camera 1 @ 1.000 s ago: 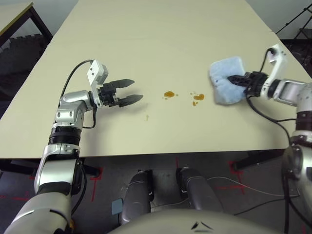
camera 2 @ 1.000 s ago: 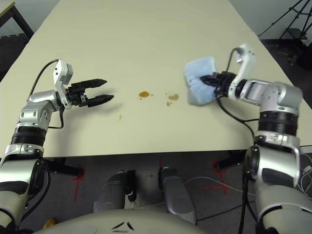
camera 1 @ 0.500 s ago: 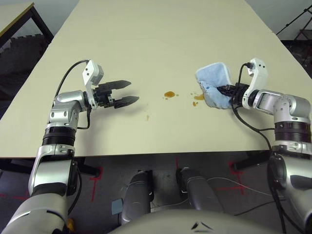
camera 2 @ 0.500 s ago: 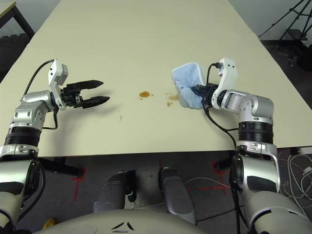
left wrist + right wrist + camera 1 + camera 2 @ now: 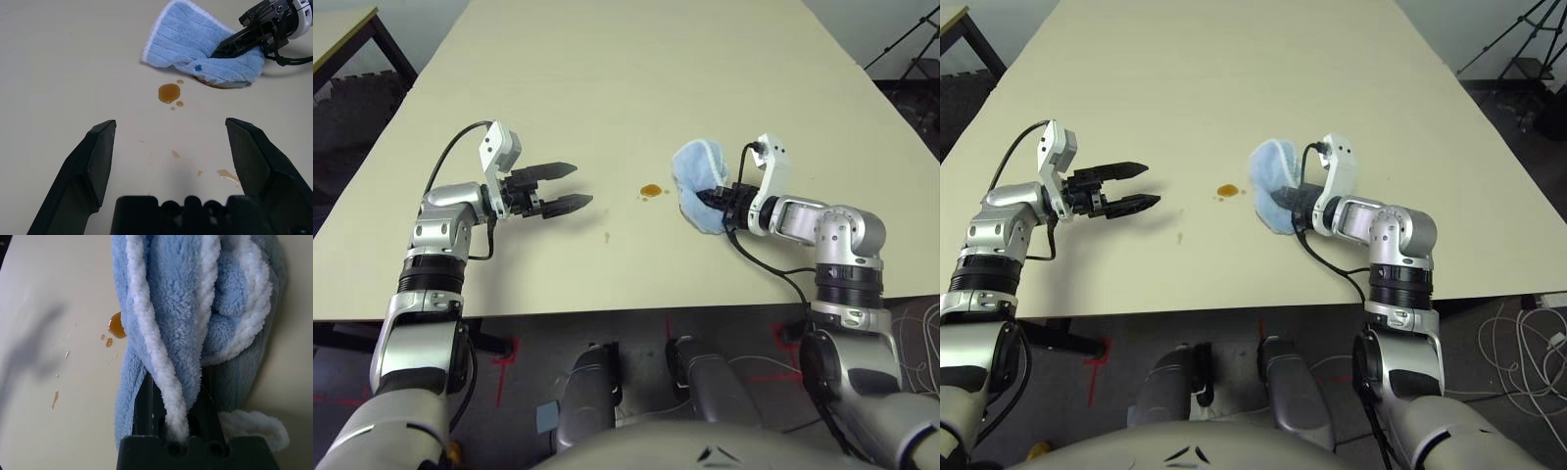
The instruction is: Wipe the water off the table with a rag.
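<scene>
1. Rag: light blue fluffy cloth with a white edge, bunched and folded, lying on the cream table a little right of centre, near the front edge. The right gripper is clenched on it, its black fingers buried in the folds.
2. Water: 1 glossy amber puddle with 2-3 tiny droplets beside it, just beside the rag's left edge and apart from it. The left wrist view shows a thin amber smear peeking out under the rag's near edge, so the cloth looks to be sitting on part of the spill.
3. Progress, my read: wipe is underway but not finished. Whatever lies under the rag is being soaked up; the open puddle to its left is not yet touched.
4. Left to do: push the rag left over that puddle and its droplets, then check for streaks. Faint pale specks between the puddle and the left gripper may also need a pass.
5. Left gripper: fingers spread wide, grasping nothing, hovering above the table well left of the puddle and pointing toward it.
6. Obstructions: none between rag and puddle. If the sweep runs far left, the left gripper sits in that line.
7. Surroundings: a smaller tan table with black frame at far left, tripod legs at far right, red tape marks on the floor.
</scene>
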Controlling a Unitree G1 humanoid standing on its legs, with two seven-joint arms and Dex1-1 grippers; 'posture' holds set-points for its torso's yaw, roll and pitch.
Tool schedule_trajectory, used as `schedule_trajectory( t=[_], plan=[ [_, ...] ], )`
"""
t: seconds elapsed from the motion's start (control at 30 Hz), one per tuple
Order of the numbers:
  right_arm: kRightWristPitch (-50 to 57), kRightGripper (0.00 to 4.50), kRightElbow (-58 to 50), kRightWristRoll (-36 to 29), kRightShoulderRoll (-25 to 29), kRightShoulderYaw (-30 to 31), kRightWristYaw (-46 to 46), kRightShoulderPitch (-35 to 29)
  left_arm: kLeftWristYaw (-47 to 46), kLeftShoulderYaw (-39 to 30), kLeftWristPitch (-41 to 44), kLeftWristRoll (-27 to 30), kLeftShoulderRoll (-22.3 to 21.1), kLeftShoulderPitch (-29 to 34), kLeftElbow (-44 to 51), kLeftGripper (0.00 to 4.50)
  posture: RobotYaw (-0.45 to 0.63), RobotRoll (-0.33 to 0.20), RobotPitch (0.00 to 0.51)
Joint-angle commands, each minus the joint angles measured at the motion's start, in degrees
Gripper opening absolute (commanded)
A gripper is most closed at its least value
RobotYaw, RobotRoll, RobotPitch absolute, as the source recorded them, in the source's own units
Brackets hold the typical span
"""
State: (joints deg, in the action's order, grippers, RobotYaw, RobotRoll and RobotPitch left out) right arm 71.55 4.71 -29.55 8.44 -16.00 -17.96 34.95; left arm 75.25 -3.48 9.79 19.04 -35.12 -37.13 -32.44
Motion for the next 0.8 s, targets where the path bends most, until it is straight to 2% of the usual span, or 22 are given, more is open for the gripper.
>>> schedule_trajectory(
  t=[0.03,0.2,0.3,0.7,0.8],
  plan=[
    [-2.4,0.03,4.1,1.9,1.4,0.8,1.3,0.0,0.6,-0.1,0.2,0.1,-0.5,0.6,0.4,4.5,-0.22,0.0,0.145],
    [-10.0,0.03,12.5,3.9,6.0,-3.0,3.8,4.6,0.5,-0.2,0.1,0.2,-0.6,0.7,0.3,4.5,-0.23,0.0,0.142],
    [-11.4,0.03,14.4,3.5,6.3,-3.2,4.9,6.4,0.6,-0.2,-0.1,0.1,-0.6,0.5,-0.2,4.5,-0.23,0.0,0.14],
    [-7.9,0.03,11.6,2.6,-5.9,2.7,7.5,6.0,4.2,-0.9,1.6,1.4,-2.2,0.4,-0.4,4.5,-0.23,0.0,0.142],
    [-8.1,0.03,12.5,3.1,-7.5,3.7,7.4,5.9,4.2,-1.1,2.1,1.8,-2.2,0.6,0.1,4.5,-0.23,0.0,0.143]
  ],
)
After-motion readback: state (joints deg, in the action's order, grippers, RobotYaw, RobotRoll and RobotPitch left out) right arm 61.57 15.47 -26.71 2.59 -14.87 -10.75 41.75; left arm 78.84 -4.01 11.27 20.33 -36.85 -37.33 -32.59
